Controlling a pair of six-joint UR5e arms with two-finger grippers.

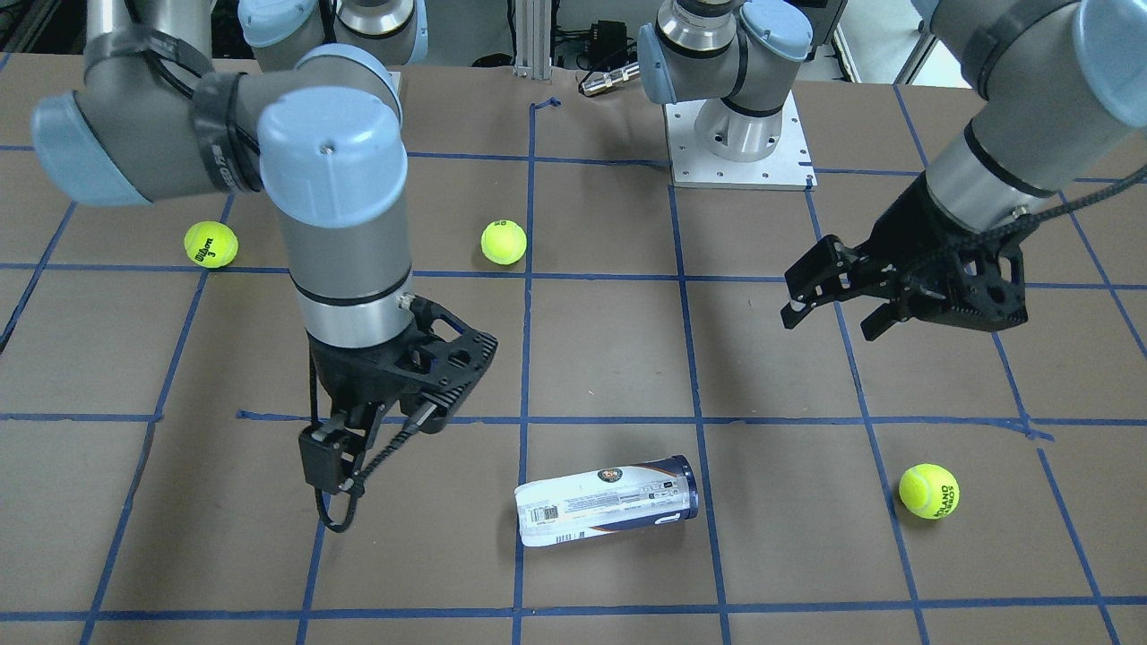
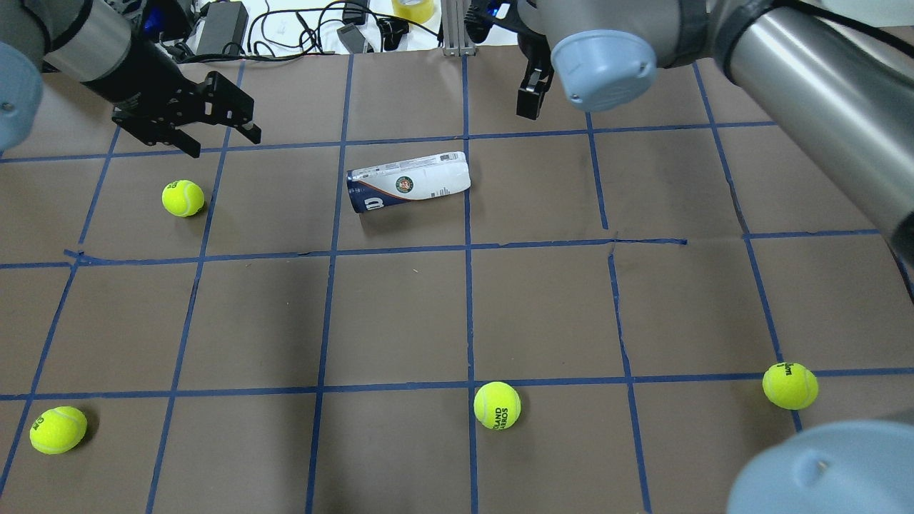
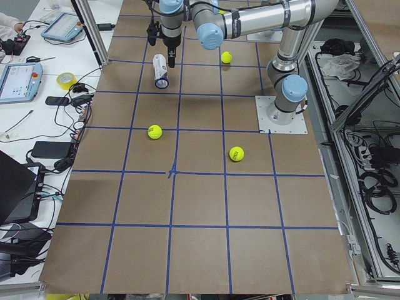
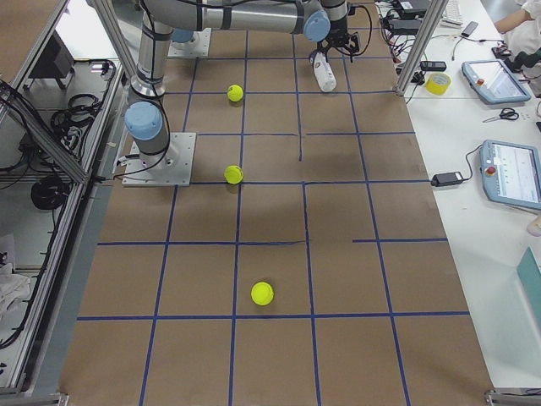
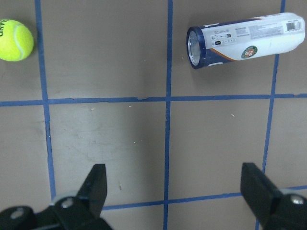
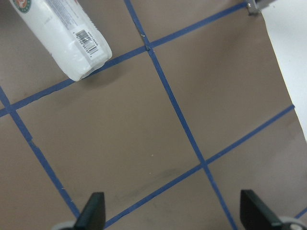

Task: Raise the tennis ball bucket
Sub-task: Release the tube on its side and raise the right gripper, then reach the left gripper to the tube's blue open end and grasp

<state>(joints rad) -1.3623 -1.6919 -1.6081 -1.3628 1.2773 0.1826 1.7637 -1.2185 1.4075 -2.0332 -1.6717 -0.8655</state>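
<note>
At upper centre overhead, the tennis ball bucket (image 2: 407,182) lies sideways, ungrasped; left gripper (image 2: 220,139) and right gripper (image 6: 173,211) hang spread. Approach step: one should straddle it next.

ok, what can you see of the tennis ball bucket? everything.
The slim white-and-navy plastic tennis ball bucket lies on its side on the brown paper-covered table. Its white end carries a barcode and reaches a blue tape line. The label shows a round crest mid-body and a white W near the navy-rimmed end, which looks clear. Its contents cannot be told. Only the table touches it; the left pincer and right pincer are open, apart from it.
</note>
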